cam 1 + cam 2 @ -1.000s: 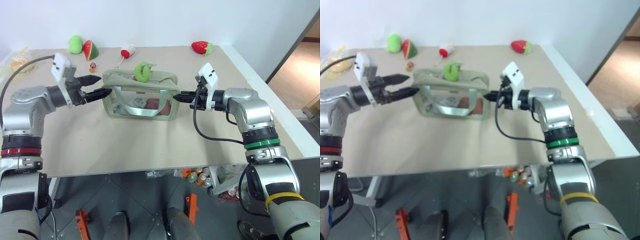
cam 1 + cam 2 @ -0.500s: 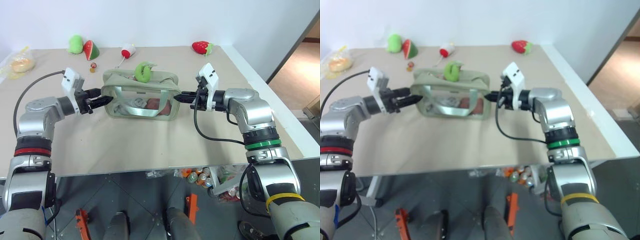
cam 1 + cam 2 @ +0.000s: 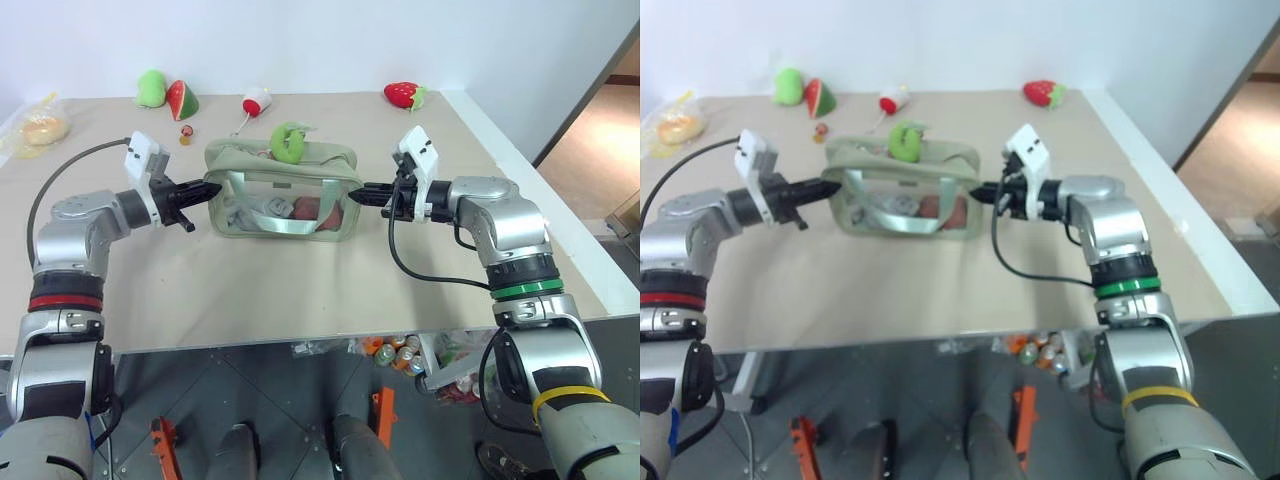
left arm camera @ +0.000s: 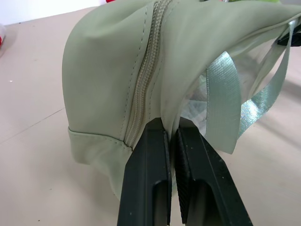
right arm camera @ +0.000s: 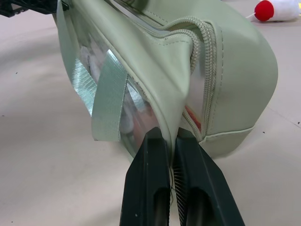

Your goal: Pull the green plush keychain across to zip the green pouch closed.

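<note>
My left gripper (image 3: 212, 188) is pinched tight on the left end of the boxy pale sage-green fabric pouch (image 3: 283, 190) with its clear plastic side window; in my left wrist view the two black fingers (image 4: 150, 174) stand almost together with a thin fold of the pouch's end fabric caught between them, just beside the end of the zipper (image 4: 143, 89). My right gripper (image 3: 360, 195) is closed on the opposite, right end of the pouch, and my right wrist view shows its fingers (image 5: 149, 176) nearly touching with the edge of the fabric nipped between them, next to where the zipper track curves down over the end. So I have the pouch clamped at both ends, and it sits on the beige table (image 3: 300, 280) between my two arms, its shiny green strap handle (image 3: 285, 222) hanging down the near side. The small bright lime-green curved plush keychain (image 3: 286, 142) rests on top of the pouch, right of the middle of its top and towards the far edge, apart from both of my grippers. Further back on the table lie a plush strawberry (image 3: 402, 95), a plush watermelon slice (image 3: 182, 99), a loose green plush toy (image 3: 151, 88) and a small white and red plush (image 3: 256, 101).
</note>
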